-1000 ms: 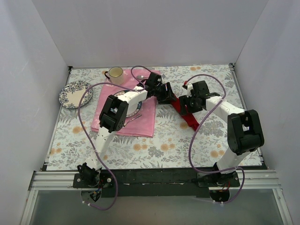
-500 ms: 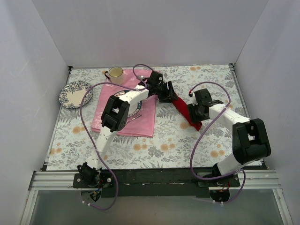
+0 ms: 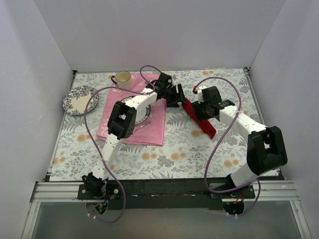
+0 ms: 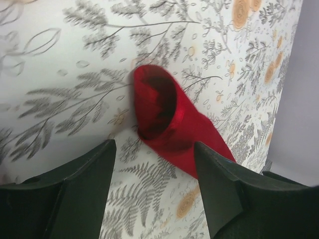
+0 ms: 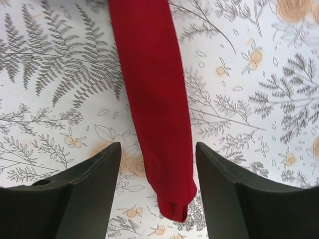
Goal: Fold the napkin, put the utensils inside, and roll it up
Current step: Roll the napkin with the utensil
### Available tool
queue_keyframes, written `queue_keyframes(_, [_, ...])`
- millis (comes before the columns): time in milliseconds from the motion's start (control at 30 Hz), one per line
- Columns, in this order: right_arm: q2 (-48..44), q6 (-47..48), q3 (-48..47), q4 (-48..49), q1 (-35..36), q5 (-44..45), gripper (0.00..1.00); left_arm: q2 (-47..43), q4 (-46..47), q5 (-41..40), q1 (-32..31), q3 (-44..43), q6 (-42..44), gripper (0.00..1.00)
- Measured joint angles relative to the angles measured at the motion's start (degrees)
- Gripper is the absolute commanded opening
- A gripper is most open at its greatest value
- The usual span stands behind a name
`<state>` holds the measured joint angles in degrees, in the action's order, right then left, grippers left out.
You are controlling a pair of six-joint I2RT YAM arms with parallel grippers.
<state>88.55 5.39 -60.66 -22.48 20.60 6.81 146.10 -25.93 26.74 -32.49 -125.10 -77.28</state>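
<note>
The napkin (image 3: 208,128) lies as a deep red roll slanting across the floral tablecloth. In the left wrist view its hollow upper end (image 4: 158,102) faces me, and nothing shows inside it. My left gripper (image 3: 178,96) hovers at that end, open (image 4: 153,148), with part of the roll showing between its fingers. My right gripper (image 3: 202,111) is over the middle of the roll, open (image 5: 158,148). The napkin (image 5: 154,99) runs between its fingers (image 5: 94,184) with a gap on each side. The utensils are outside the wrist views.
A larger pale pink cloth (image 3: 152,130) lies left of the roll with a plate (image 3: 143,116) and a silver utensil (image 3: 141,125) on it. A patterned plate (image 3: 79,99) and a cup (image 3: 122,77) stand at the back left. White walls enclose the table.
My right gripper has risen a little over the roll. My left gripper has edged back toward the upper end. The roll shifted slightly.
</note>
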Motion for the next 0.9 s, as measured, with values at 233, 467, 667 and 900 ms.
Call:
queue_keyframes(233, [3.8, 5.8, 0.0, 5.7, 4.1, 0.9, 0.70, -13.4, 0.9, -4.7, 2.8, 15.0, -6.2, 0.63])
queue_keyframes(467, [10.3, 9.9, -0.3, 7.8, 5.8, 5.2, 0.70, -30.9, 6.4, -5.2, 4.6, 27.0, -10.5, 0.62])
queue_keyframes(667, [12.2, 11.1, -0.3, 9.4, 6.0, 7.8, 0.66, -37.3, 9.6, -4.2, 4.0, 33.1, -11.2, 0.62])
queue_keyframes(900, [14.2, 11.9, -0.5, 12.1, 6.1, 12.2, 0.61, -38.0, 10.4, -3.3, 3.9, 38.3, -11.2, 0.62])
